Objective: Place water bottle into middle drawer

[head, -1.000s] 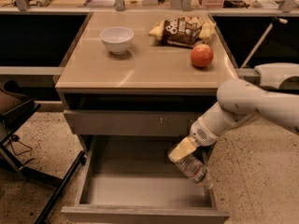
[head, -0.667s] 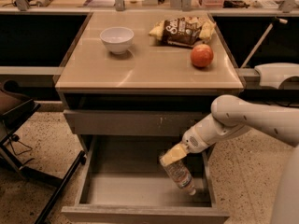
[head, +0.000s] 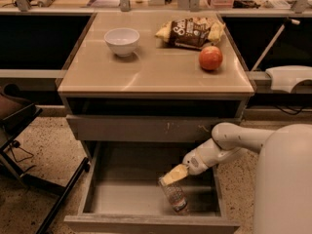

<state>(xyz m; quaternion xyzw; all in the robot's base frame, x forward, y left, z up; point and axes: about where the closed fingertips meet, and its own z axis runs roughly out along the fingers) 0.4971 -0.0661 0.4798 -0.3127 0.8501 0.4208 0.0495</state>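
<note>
The water bottle (head: pixel 174 197), small, clear and crinkled, stands tilted inside the open middle drawer (head: pixel 122 199), with its lower end at or near the grey floor, right of centre. My gripper (head: pixel 174 175), with pale yellow fingers, reaches in from the right and is shut on the bottle's upper end. The arm (head: pixel 229 143) comes across the drawer's right wall. Above the open drawer is the shut grey drawer front with pale scratch marks (head: pixel 146 128).
On the cabinet top (head: pixel 151 74) stand a white bowl (head: pixel 122 40), a chip bag (head: pixel 190 32) and a red apple (head: pixel 210 58). A dark chair with its legs (head: pixel 29 145) stands at the left. My pale body (head: pixel 282 179) fills the lower right.
My gripper has moved left and down with the bottle, which now sits lower and deeper in the drawer. Nothing on the cabinet top has moved.
</note>
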